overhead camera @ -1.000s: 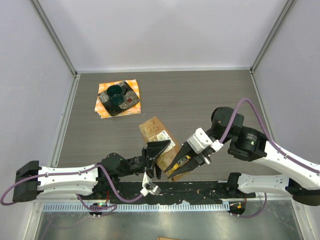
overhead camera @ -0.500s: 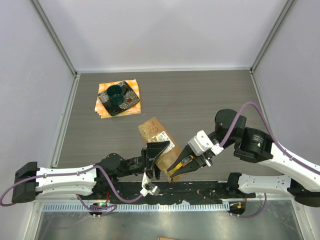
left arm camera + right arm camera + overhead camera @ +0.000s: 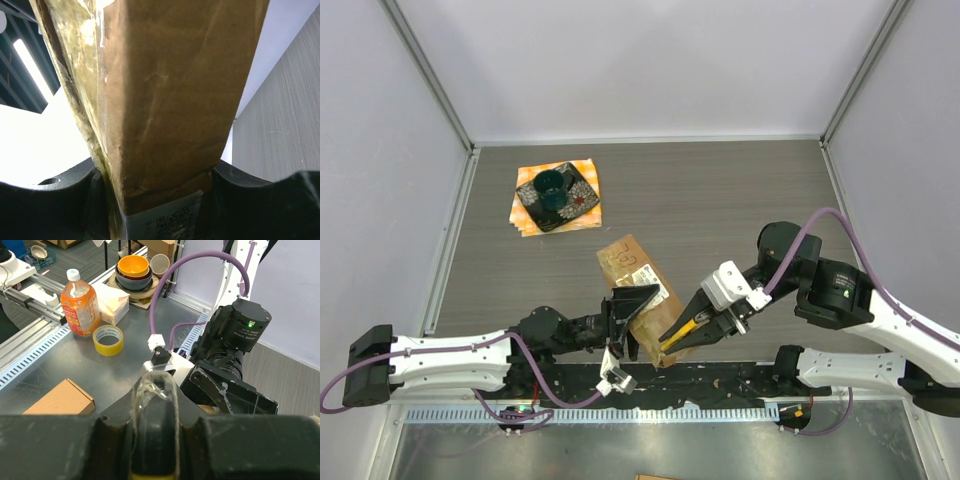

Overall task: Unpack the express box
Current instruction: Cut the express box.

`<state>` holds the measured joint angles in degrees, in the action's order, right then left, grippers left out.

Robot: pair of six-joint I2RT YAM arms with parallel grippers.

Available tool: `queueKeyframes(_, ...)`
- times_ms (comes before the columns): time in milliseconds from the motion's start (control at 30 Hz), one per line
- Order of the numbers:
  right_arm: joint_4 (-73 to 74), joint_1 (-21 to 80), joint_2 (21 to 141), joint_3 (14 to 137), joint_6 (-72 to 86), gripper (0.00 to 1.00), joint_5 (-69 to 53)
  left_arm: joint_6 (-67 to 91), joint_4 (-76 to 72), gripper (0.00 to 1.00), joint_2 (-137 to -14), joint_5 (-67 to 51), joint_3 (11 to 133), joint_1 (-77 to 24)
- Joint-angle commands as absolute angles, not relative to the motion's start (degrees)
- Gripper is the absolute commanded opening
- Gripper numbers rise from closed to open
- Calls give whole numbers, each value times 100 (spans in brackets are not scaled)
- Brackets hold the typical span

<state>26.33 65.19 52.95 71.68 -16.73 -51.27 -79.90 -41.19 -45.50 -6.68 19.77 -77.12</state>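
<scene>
The express box, brown cardboard with a white label and shiny tape, is held slantwise above the table. Its middle sits between my left gripper's jaws. In the left wrist view the box fills the gap, and both dark fingers press its sides beside the label. My right gripper is shut on a slim black and yellow tool. The tool's tip points at the box's near right corner. In the right wrist view that tool stands between the jaws, wrapped in clear tape.
A dark dish on an orange cloth sits at the back left. Grey walls close in the table on three sides. Beyond the near edge, a metal bench carries a bottle, a tape roll and a small carton.
My right arm has turned its gripper a little, carrying the tool. The left gripper keeps its hold on the box and has hardly moved.
</scene>
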Motion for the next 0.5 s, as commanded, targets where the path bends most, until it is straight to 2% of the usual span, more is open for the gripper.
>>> queueKeyframes(0,3567,6495,5528,7321,-1556,1,-4772,-7787,-5388,29,-4254,-1011,2391,-7761)
queueKeyframes(300,5210,6495,5774,7945,-1942,1,-3948,-7523,-5414,25,-4157,-765,2461,-7770)
queueKeyframes(467,5616,6495,5678,8024,-2074,1,-3428,-7515,-5449,24,-4104,-835,2443,-7778)
